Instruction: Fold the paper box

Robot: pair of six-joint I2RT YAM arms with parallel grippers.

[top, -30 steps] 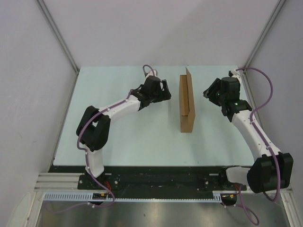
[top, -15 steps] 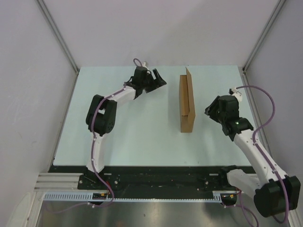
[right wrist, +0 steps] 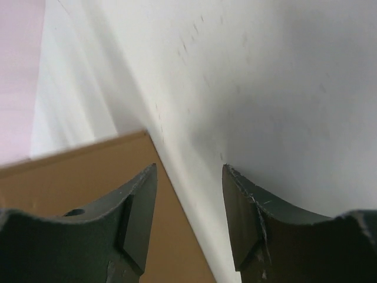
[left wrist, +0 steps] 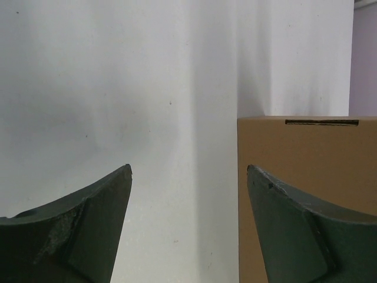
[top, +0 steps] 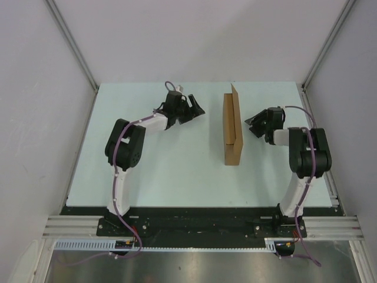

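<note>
The paper box (top: 233, 132) stands on the tabletop (top: 177, 171) toward 2 o'clock from its centre. It is a narrow brown shape with its long axis running 12 to 6 and one corner peaking at the far end. In the left wrist view it is a flat cardboard face (left wrist: 294, 147) with a slit just under its top edge.

The left claw (top: 191, 109) hangs at the box's 10 o'clock, its fingers spread wide with nothing between them (left wrist: 188, 171). The right claw (top: 254, 124) sits near the box's 3 o'clock, its fingers also parted and holding nothing (right wrist: 189, 168). A corner of the box (right wrist: 70, 177) shows behind its left finger. Only bare tabletop lies between each claw and the box, and neither touches it.

A purple cable (top: 169, 86) loops above the left wrist, and another trails along the right arm (top: 303, 153).

The tabletop is pale mint and smooth, with faint specks up close. A black mounting rail (top: 200, 224) runs along the 6 o'clock edge, with a white toothed strip (top: 177, 246) beyond it. Plain grey-white walls (top: 200, 35) close in three sides, with slanting aluminium posts (top: 73, 47) at the far corners.
</note>
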